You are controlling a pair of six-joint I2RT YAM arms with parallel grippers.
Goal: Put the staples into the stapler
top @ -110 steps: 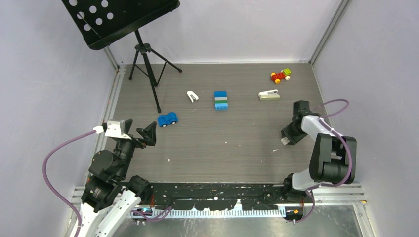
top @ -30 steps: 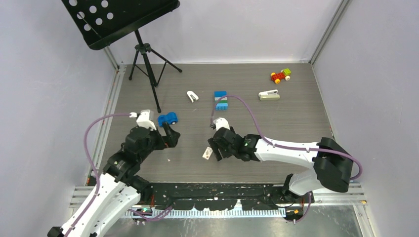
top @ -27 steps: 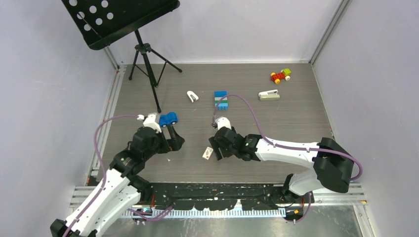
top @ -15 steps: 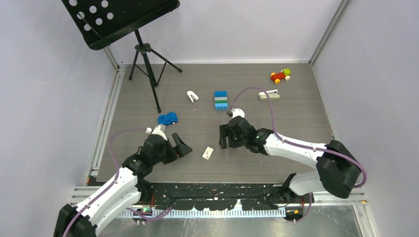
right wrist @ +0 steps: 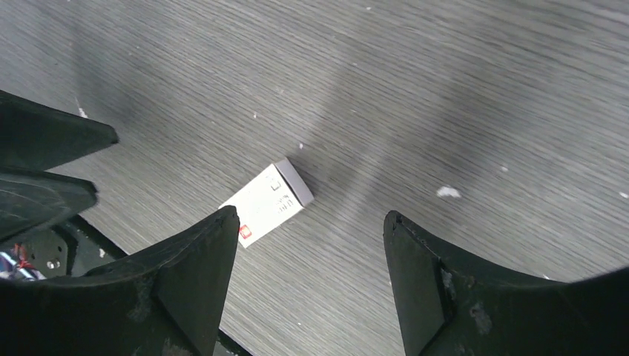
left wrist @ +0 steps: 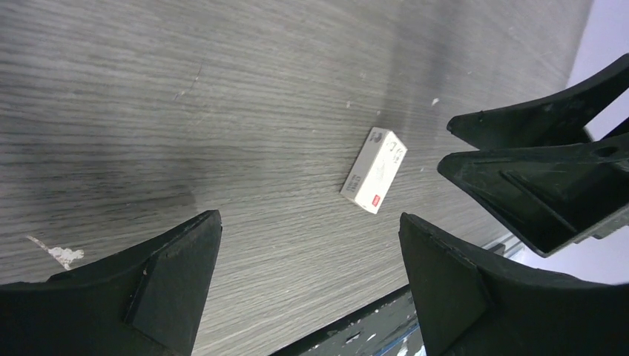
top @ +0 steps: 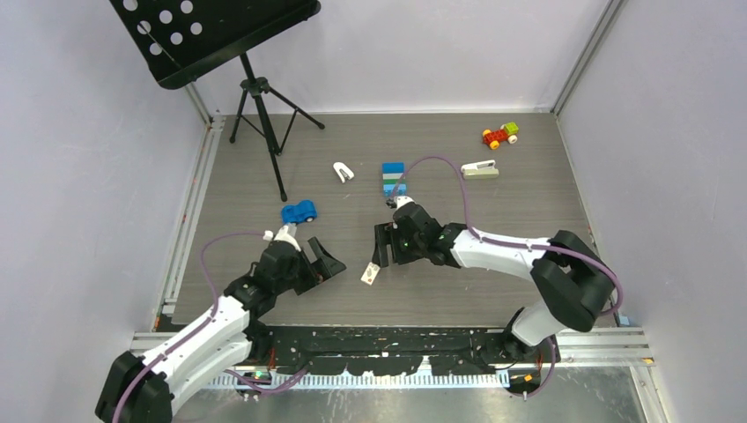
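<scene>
Right pincer [top: 380, 249] gapes wide and empty, the staple box [top: 371, 273] let go.
That small white red-marked box, carried a second ago, now lies flat on the table [top: 493, 264] just beside the fingertips. The left pincer [top: 324, 262] has drawn in from the other side, jaws also spread and holding nothing. No loose strip of staples shows, so the box seems unopened. The stapler [top: 479, 169] sits well apart, far right. I judge loading not yet begun.
</scene>
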